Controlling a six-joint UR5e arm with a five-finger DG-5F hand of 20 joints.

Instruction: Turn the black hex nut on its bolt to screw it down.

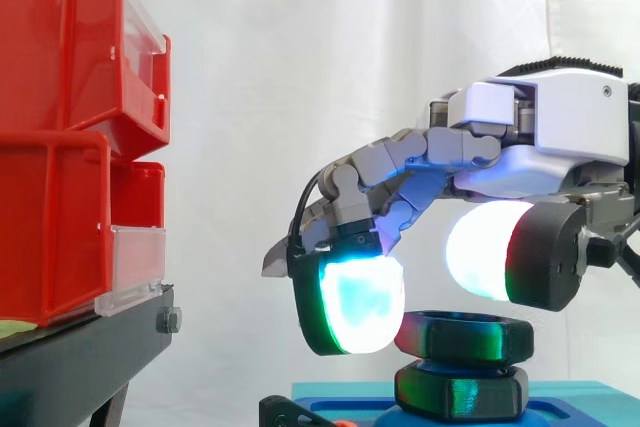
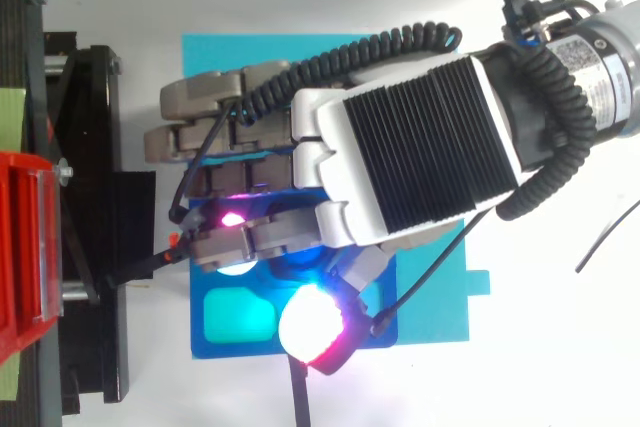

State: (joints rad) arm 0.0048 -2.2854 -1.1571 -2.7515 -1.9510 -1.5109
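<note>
You see the hand (image 1: 560, 137) hanging over the black hex nut (image 1: 465, 335). The nut sits on top of a second black hex piece (image 1: 460, 394), and this one stands on the blue base (image 2: 215, 349). The fingers (image 1: 355, 307) are bent but spread wide from the thumb (image 1: 485, 247), and they grip nothing. One glowing pad stands just beside the left edge of the nut, and the thumb pad is above its right side. At the left, red bins (image 1: 60, 47) rest on a black stand (image 1: 80, 357).

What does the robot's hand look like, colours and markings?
The hand has a white shell, a black ribbed back and grey jointed fingers. Its thick pads glow cyan-white, magenta and white edged red, set in black cups.
</note>
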